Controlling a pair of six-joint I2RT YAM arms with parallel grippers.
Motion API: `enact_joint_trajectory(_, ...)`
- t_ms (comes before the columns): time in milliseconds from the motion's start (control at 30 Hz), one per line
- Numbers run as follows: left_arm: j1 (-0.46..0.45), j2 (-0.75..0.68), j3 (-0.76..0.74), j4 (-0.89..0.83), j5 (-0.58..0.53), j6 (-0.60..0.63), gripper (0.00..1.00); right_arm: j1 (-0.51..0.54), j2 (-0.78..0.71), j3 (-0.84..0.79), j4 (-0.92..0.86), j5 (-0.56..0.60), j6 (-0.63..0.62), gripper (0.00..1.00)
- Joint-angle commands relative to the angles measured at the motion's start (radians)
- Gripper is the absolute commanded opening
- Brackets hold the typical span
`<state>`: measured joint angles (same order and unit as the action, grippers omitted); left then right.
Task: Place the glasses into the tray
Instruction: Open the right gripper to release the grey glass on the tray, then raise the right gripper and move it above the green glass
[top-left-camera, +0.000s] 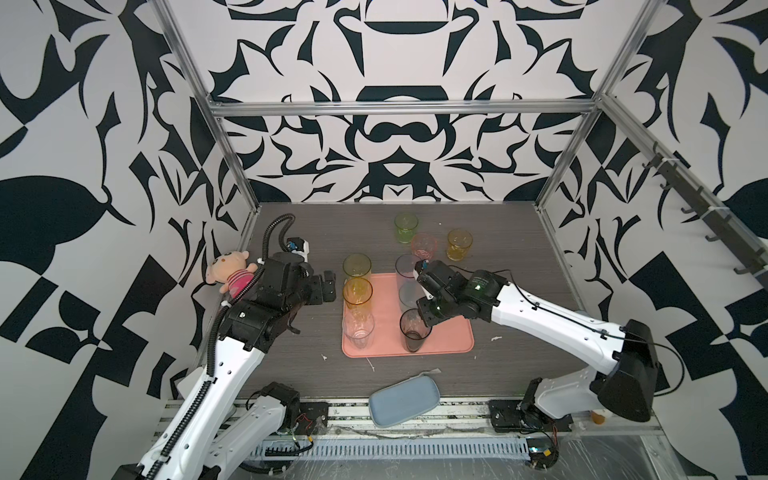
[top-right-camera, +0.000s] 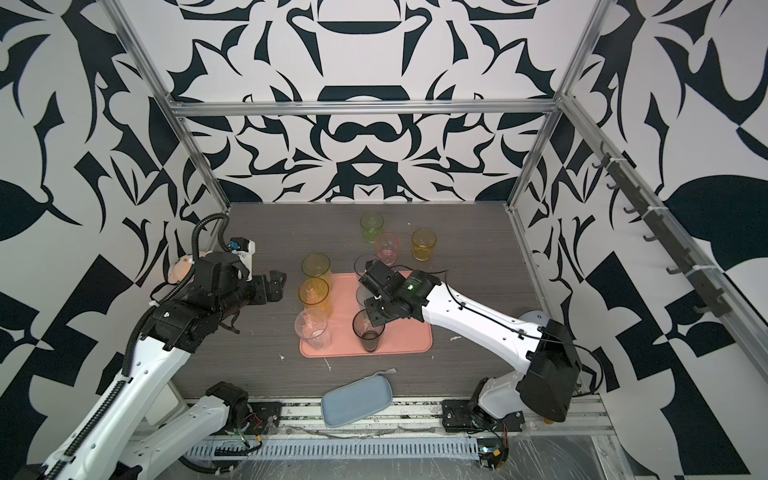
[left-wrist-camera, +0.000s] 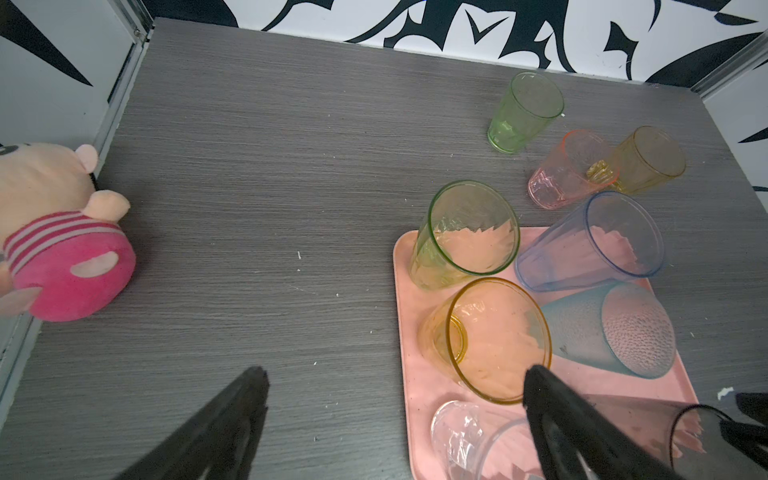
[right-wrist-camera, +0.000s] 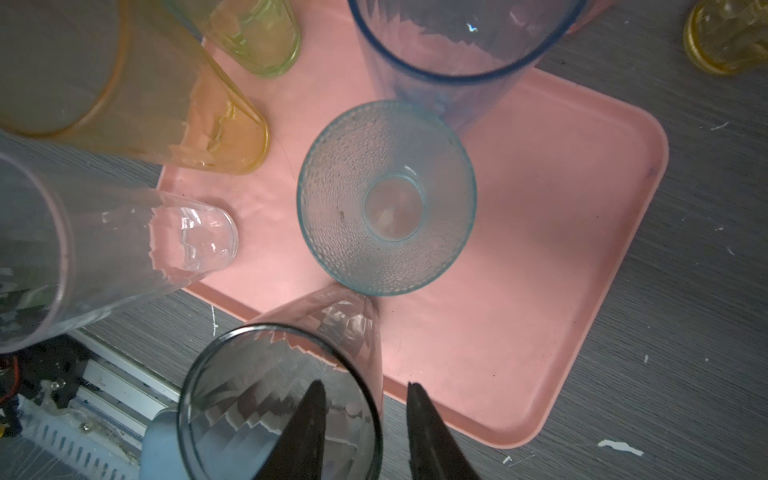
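1. The tray lies flat mid-tabletop, and six glasses stand upright on it.
2. Down its left side, far to near, are the yellow-green glass, the amber glass and the clear glass. The clear one is faint in both top views.
3. The blue glass stands at the far edge and the smoke-grey glass near the front edge.
4. The teal glass stands between those two. The right arm partly hides it in both top views, and only the wrist views show it clearly.
5. The right pincer is part spread, with one finger inside the smoke-grey glass and one outside. The wall passes between them with a gap on each side. The frame edge cuts off the glass's near rim.
6. The left pincer is spread wide, just left of the tray and holding nothing. In the left wrist view one finger overlaps the amber glass's rim, and contact cannot be told.
7. The green glass, pink glass and yellow glass stand on the tabletop beyond the tray.
8. The plush toy is partly hidden behind the left arm. The blue-grey dish overhangs the tabletop's front edge.
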<state>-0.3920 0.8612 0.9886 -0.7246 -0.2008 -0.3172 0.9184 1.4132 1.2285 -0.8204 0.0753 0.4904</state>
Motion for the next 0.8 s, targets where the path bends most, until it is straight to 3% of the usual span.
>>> enact_joint_trajectory(0, 0.003, -0.015, -0.011, 0.003, 0.004, -0.009, 1.0, 0.005, -0.051, 0.074, -0.054, 0.056, -0.047, 0.37)
enact_joint_trajectory(133, 0.002, -0.019, -0.012, 0.006, 0.005, -0.01, 1.0, 0.004, -0.074, 0.118, -0.083, 0.158, -0.086, 0.37)
enact_joint_trajectory(500, 0.002, -0.027, -0.017, 0.01, 0.003, -0.015, 1.0, -0.008, -0.083, 0.16, 0.032, 0.29, -0.139, 0.37)
enact_joint_trajectory(767, 0.001, -0.025, -0.017, 0.01, -0.002, -0.015, 1.0, -0.12, -0.012, 0.207, 0.14, 0.346, -0.213, 0.37)
